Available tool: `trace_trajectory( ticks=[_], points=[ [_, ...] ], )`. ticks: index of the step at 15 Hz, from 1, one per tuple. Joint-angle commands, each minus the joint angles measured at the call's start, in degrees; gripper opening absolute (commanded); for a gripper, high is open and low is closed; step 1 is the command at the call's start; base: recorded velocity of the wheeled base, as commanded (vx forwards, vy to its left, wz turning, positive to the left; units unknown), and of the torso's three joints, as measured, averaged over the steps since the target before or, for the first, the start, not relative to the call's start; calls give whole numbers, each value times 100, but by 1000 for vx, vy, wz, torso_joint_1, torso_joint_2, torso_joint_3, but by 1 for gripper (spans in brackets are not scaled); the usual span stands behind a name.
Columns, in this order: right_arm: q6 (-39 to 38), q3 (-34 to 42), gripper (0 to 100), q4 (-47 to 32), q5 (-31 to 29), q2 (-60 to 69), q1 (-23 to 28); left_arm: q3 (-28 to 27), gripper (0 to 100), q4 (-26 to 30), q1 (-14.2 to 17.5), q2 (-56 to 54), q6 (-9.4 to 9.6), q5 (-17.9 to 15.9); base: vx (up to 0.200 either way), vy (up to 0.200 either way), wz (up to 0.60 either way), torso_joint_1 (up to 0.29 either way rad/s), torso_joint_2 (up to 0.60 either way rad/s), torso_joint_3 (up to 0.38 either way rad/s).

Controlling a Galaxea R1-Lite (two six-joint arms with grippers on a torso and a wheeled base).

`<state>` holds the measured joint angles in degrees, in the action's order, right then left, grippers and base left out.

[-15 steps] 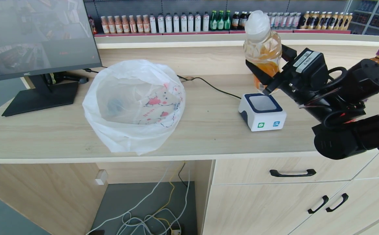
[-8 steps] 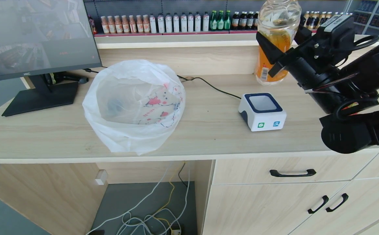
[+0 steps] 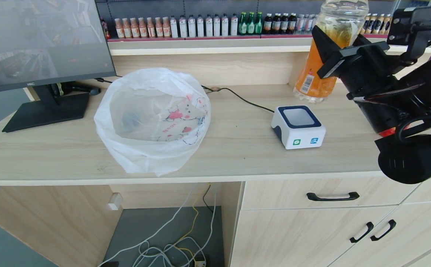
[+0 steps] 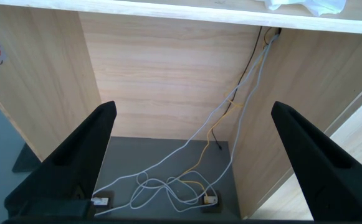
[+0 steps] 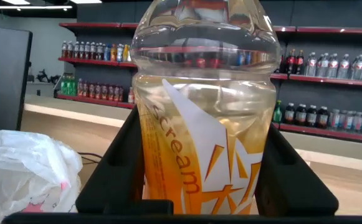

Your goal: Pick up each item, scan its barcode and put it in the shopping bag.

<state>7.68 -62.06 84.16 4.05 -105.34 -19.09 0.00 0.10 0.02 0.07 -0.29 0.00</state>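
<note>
The right gripper has its black jaws closed on a clear bottle of orange drink, one finger on each side of the body about halfway up. It holds the bottle in the air, somewhat tilted, over the back of the wooden counter, beyond the scanner and a little to its right. A white barcode label low on the bottle faces the head camera. In the right wrist view the bottle stands between the two fingers of the gripper, clear above and orange below.

The scanner is a small white box with a dark-rimmed window on top, and a black cable runs from it toward the back of the counter. The white plastic shopping bag sits well to the scanner's left, mouth open upward, with its own pink printed pattern visible inside. A dark monitor stands at the counter's far left.

The left gripper hangs below counter level with its jaws spread wide and nothing between them — beyond it lies the open bay under the counter, with loose cables on the floor.
</note>
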Motion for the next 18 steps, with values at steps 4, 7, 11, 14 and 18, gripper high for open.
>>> trace_trajectory(
  ticks=[4, 7, 11, 14, 18],
  points=[
    [32, 274, 0, 30, 8, 92, -156, 0, 100, -1, 6, 1, -15, 0, 0, 0, 0, 0, 0, 0],
    [14, 616, 0, 276, -141, 110, -165, 0, 100, -1, -2, 1, -15, 0, 0, 133, 0, 2, 2, 3],
    [-74, 898, 0, 584, -132, 101, -183, 0, 100, -1, -2, 1, -15, 0, 0, 200, 0, 1, 4, 5],
    [-162, 906, 0, 584, -141, 84, -183, 0, 100, -1, 6, 1, -15, 0, 0, 200, 0, -1, 5, 1],
    [-170, 889, 0, 584, -141, 13, -183, 0, 100, -1, 6, 1, -23, 0, 0, 200, 0, 8, 1, -2]
  ],
)
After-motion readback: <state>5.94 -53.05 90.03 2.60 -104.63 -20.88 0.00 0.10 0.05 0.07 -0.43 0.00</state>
